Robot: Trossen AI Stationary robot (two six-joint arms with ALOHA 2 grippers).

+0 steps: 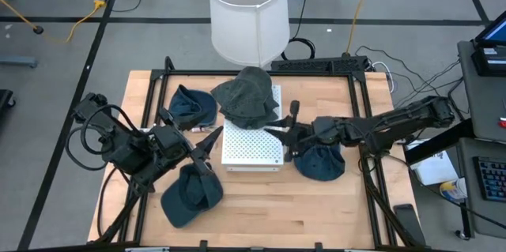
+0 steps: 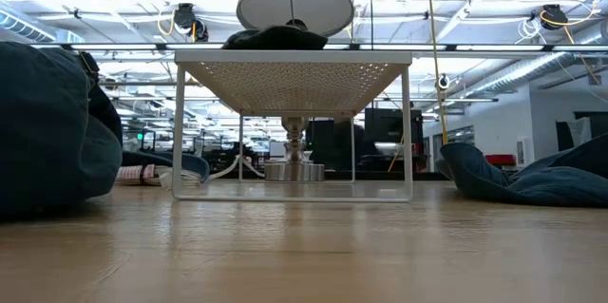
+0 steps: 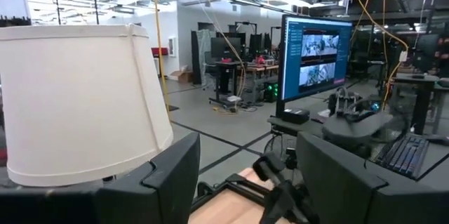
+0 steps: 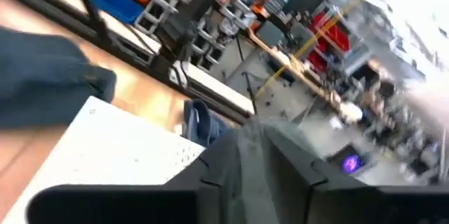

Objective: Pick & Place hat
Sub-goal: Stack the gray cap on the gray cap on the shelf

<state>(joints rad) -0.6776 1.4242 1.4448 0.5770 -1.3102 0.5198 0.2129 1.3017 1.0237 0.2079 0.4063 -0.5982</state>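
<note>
Hats lie all over the wooden worktop (image 1: 261, 204). A grey hat (image 1: 247, 96) sits on the back part of the white stand with holes (image 1: 251, 148), in the middle of the worktop. The right end effector (image 1: 290, 129) is at the right side of that stand, near the front edge of the grey hat. Its fingers are nearly closed and hold nothing. Its arm reaches in over a dark blue hat (image 1: 320, 162) that lies just right of the stand.

The left end effector (image 1: 207, 143) is at the left side of the stand, close to it. Its fingers are spread, with nothing between them. A second blue hat (image 1: 192, 193) lies on the worktop in front of the left arm. A third blue hat (image 1: 192, 105) lies behind it, just left of the grey hat.

A big white lampshade (image 1: 248, 13) stands behind the worktop, close behind the grey hat. A black power strip (image 1: 320, 65) lies along the back edge.
</note>
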